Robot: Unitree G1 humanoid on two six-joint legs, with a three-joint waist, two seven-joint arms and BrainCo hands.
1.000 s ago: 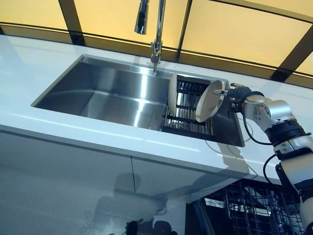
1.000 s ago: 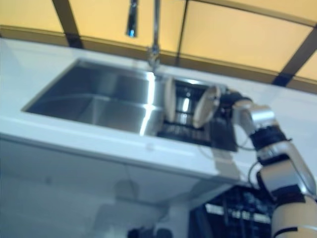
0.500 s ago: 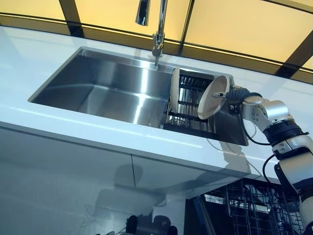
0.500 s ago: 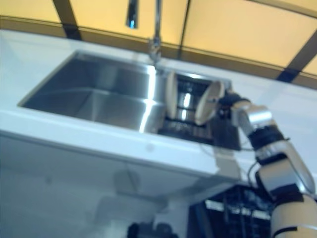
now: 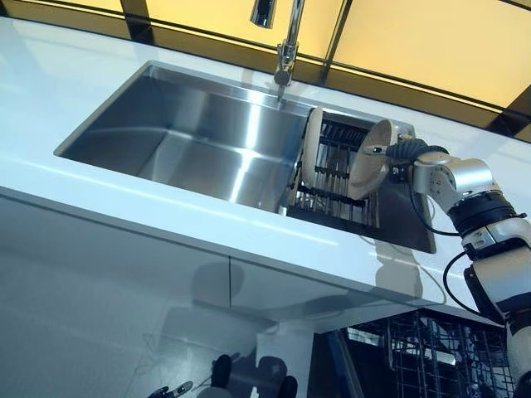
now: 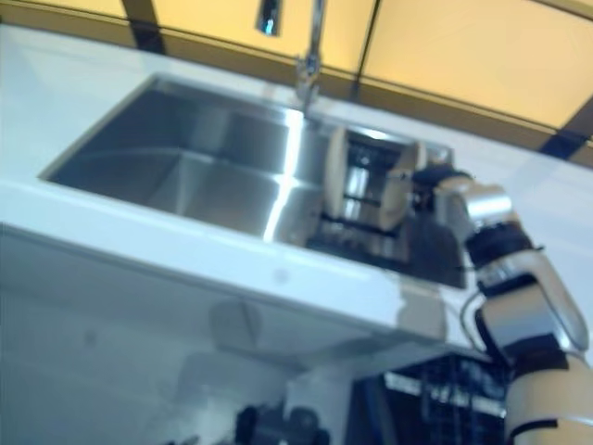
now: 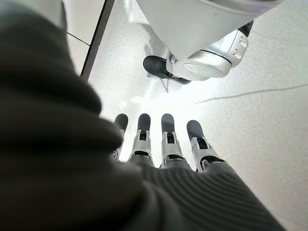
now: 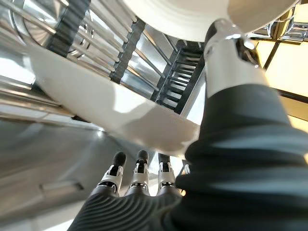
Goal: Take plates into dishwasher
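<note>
Right hand (image 5: 406, 152) fingers closing on plate, now turned more edge-on over rack (image 5: 336, 178), sink's 3 o'clock end; no lift yet. Left hand (image 7: 159, 144) hangs relaxed.

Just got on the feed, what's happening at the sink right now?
The robot's right hand is reaching into the sink and closing its fingers around a cream plate's rim, thumb on one face and fingers on the other. That plate is tilted above the black drying rack at the sink's right end. A second plate stands upright in the rack. The left hand hangs idle over the floor, fingers straight. The dishwasher rack waits below, with no plates visible in it.
</note>
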